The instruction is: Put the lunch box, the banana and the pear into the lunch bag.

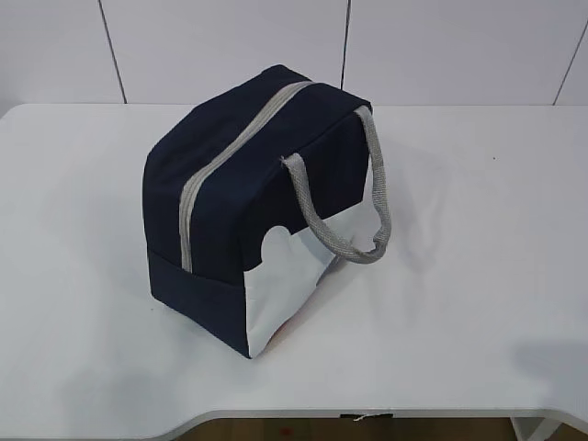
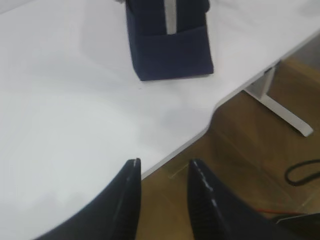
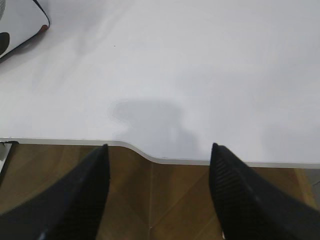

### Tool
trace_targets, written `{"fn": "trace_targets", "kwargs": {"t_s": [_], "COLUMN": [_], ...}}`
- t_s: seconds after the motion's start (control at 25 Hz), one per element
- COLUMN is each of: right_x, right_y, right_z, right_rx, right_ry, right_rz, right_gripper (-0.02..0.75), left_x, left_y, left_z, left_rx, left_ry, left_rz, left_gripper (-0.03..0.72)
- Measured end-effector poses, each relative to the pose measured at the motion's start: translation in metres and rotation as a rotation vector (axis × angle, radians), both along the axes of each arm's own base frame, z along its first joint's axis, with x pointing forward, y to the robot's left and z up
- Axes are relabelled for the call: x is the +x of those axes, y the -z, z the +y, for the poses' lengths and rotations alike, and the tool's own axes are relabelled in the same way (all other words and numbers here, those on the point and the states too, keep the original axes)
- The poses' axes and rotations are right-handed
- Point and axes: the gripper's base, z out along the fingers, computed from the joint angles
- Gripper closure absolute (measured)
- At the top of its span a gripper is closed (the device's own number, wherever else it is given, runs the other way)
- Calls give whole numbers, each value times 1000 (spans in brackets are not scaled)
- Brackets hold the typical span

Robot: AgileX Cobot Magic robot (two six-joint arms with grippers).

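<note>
The navy-blue lunch bag stands in the middle of the white table, its grey zipper closed along the top and a grey handle hanging over the white lower panel. The lunch box, the banana and the pear are out of view. In the left wrist view the bag is far ahead, and my left gripper is open and empty over the table's front edge. My right gripper is open wide and empty, also at the front edge. Neither gripper shows in the exterior view.
The table's front edge has a curved cut-out, with wooden floor below. A white table leg and a black cable are on the floor. A white, dark-edged corner, apparently of the bag, shows at the right wrist view's top left.
</note>
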Motion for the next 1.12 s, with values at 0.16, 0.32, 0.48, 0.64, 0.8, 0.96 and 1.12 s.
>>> {"fn": "trace_targets", "kwargs": {"t_s": [0.16,0.32,0.48,0.64,0.8,0.96,1.12], "right_x": [0,0,0,0,0,0,0], "right_y": [0,0,0,0,0,0,0], "right_z": [0,0,0,0,0,0,0], "right_rx": [0,0,0,0,0,0,0], "right_ry": [0,0,0,0,-18,-27,-31], "right_rz": [0,0,0,0,0,0,-2], "right_gripper": [237,237,238,238,238,238,238], "left_x": [1,2,2,2,3,3,3], "left_y": [0,0,0,0,0,0,0], "left_z": [-2,-3,-3,-4,-4,-5,-5], "left_rx": [-2,-4,-4,-4,-4,-4,-6], "left_ry": [-155,-223,-247,-291,-341,-345,-344], "left_rz": [1,1,1,1,1,1,2], "left_gripper": [447,449,449,449,449,451,451]}}
